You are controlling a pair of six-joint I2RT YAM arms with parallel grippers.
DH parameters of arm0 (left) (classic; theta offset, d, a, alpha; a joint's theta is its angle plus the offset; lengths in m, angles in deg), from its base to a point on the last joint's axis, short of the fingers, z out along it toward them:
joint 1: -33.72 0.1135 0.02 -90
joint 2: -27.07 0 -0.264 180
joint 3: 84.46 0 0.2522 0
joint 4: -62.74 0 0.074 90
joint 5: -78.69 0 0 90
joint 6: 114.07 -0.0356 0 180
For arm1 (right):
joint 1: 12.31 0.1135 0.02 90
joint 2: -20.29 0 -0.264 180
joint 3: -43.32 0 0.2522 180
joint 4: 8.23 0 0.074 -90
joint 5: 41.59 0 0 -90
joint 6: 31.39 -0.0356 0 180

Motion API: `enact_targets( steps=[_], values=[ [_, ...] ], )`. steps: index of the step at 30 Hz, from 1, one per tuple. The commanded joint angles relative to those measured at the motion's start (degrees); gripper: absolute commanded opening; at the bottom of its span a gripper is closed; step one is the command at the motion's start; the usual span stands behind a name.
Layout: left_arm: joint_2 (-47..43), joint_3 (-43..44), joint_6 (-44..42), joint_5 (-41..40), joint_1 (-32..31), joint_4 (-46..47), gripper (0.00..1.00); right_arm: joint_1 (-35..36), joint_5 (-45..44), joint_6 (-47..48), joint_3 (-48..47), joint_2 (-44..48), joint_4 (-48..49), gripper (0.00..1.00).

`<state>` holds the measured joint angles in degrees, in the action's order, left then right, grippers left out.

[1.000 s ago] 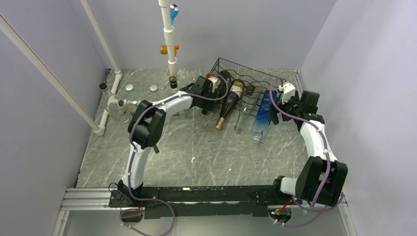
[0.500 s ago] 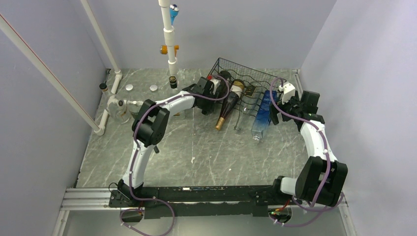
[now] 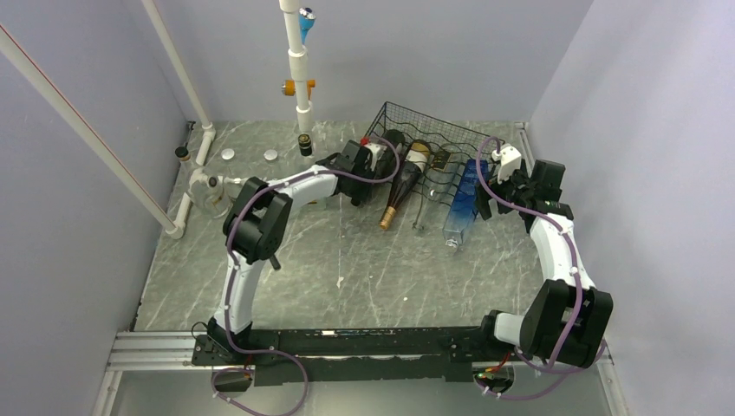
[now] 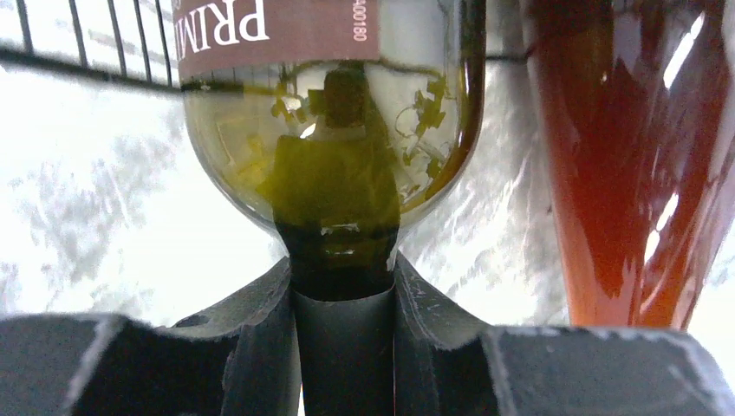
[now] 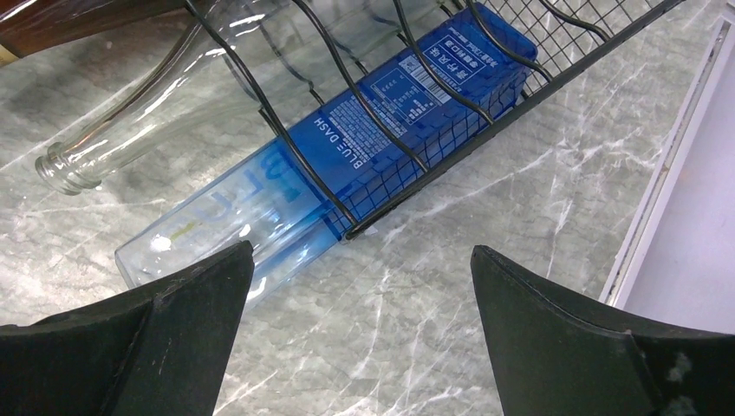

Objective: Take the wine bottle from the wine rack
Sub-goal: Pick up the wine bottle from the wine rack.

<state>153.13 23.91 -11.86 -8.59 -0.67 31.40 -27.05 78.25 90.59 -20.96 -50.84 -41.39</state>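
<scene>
The black wire wine rack (image 3: 433, 121) stands at the back of the table with several bottles lying in it. My left gripper (image 3: 371, 162) is shut on the neck of the dark green wine bottle (image 3: 393, 140) at the rack's left end. In the left wrist view my gripper (image 4: 344, 338) clamps that neck, with the bottle's green shoulder and maroon label (image 4: 329, 130) just beyond and rack bars (image 4: 87, 61) behind. My right gripper (image 3: 491, 201) is open and empty beside the blue bottle (image 3: 461, 204); in the right wrist view my gripper (image 5: 360, 295) hovers over bare marble.
An amber bottle (image 3: 400, 186) lies right of the green one, and also shows in the left wrist view (image 4: 624, 156). A clear glass bottle (image 5: 147, 113) and the blue bottle (image 5: 347, 147) lie under the rack wires (image 5: 485, 95). A white pipe frame (image 3: 299, 69), caps (image 3: 227, 154) and a small dark bottle (image 3: 304, 143) stand at the back left.
The left arm's elbow swung slightly right and back, its gripper closing on the green bottle's neck. The right arm has barely moved.
</scene>
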Motion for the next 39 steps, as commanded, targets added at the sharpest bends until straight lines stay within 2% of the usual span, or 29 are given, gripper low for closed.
enact_targets(
  steps=[1, 14, 39],
  values=[
    [-8.3, -4.3, -2.0, -2.1, -1.5, 1.9, 0.00, -0.4, 2.0, 0.9, -1.9, 1.6, 0.6, 0.99],
    [-18.3, -17.4, -1.6, -6.3, -4.6, 3.1, 0.00, -0.5, 4.0, 1.4, -1.8, 3.0, 0.1, 0.99],
    [-37.6, -37.2, 2.8, -0.8, -6.2, 3.0, 0.00, -0.5, 12.5, 5.0, -1.2, 5.4, -2.6, 1.00]
  ],
)
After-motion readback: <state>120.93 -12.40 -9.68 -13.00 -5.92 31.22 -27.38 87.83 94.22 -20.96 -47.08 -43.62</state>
